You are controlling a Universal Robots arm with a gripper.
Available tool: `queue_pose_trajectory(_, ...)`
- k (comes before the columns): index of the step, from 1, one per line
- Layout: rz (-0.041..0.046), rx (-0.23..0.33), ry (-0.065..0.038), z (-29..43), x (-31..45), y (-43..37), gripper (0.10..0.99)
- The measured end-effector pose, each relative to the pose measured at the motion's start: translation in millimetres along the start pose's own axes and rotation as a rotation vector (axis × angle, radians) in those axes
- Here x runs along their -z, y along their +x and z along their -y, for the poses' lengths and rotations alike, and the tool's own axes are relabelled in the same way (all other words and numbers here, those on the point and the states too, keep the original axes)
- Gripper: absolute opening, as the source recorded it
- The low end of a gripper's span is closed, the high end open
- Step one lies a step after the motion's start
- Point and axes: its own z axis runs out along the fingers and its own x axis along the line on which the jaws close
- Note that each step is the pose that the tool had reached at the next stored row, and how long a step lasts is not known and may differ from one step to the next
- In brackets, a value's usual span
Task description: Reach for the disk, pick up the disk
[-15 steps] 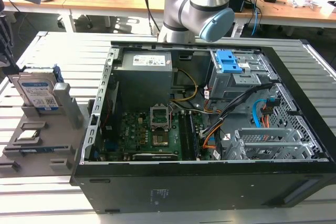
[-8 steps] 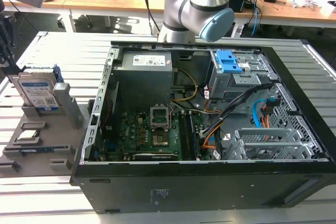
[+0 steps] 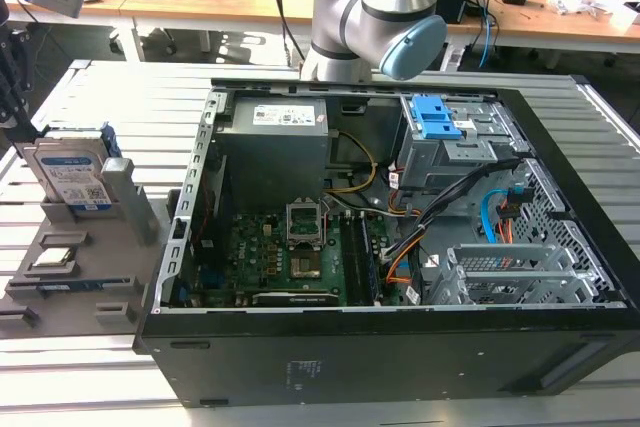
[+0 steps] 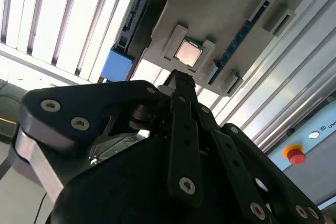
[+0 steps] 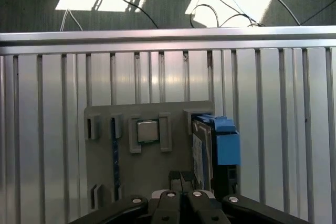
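Observation:
The disk (image 3: pixel 68 173) stands on edge in a grey holder (image 3: pixel 105 277) at the exterior view's left. It is silver-grey, with a white and blue label and a blue bracket. In the first wrist view the disk (image 5: pixel 206 150) shows edge-on with its blue bracket, beside the holder's slots. My gripper (image 5: pixel 181 178) hovers above the holder, its two fingertips pressed together with nothing between them, closer to the disk than to the small chip (image 5: pixel 148 131). The second wrist view shows the gripper (image 4: pixel 179 81) pointing toward the chip (image 4: pixel 188 52), with the disk's blue bracket (image 4: pixel 116 65) off to one side.
An open computer case (image 3: pixel 400 357) takes up the middle and the exterior view's right, with a bare blue bracket (image 3: pixel 437 117) in its drive bay. The arm's base (image 3: pixel 370 7) rises behind the case. The slatted metal table (image 3: pixel 110 97) surrounds the holder.

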Motion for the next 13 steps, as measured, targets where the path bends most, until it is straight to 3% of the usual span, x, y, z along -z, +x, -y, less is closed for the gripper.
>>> queue_pose_trajectory(3,0.0,0.0,0.0,0.0,0.0,0.0,0.114)
queue_pose_trajectory(5,0.0,0.0,0.0,0.0,0.0,0.0,0.235)
queue_pose_trajectory(6,0.0,0.0,0.0,0.0,0.0,0.0,0.235)
queue_pose_trajectory(11,0.0,0.0,0.0,0.0,0.0,0.0,0.537)
queue_pose_trajectory(12,-0.0001,0.0,0.0,0.0,0.0,0.0,0.537)
queue_pose_trajectory(13,0.0,0.0,0.0,0.0,0.0,0.0,0.6)
